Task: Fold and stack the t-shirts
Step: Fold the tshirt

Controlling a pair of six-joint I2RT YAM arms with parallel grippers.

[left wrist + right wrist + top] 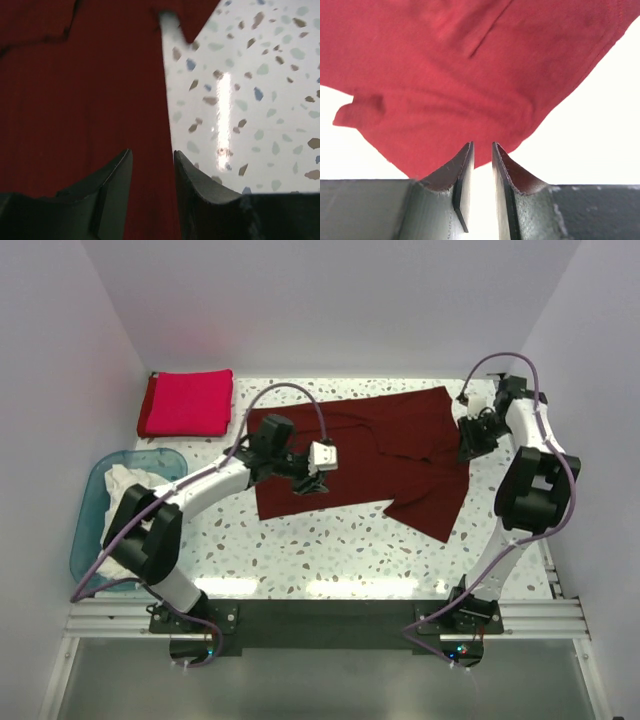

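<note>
Maroon t-shirt (370,455) lies spread across the middle of the worktop (330,550); left pincer (152,152) released over its 7 o'clock hem, right pincer (483,145) narrowly parted, released, at its 3 o'clock edge; crimson t-shirt (187,403) folded at 10 o'clock

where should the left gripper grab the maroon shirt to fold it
Probably the straight near edge of the maroon shirt, right under the left gripper. That edge lies flat with bare table beside it, so come down from above with the open jaws straddling it, one finger on the table side and one on the cloth, then pinch.
</note>
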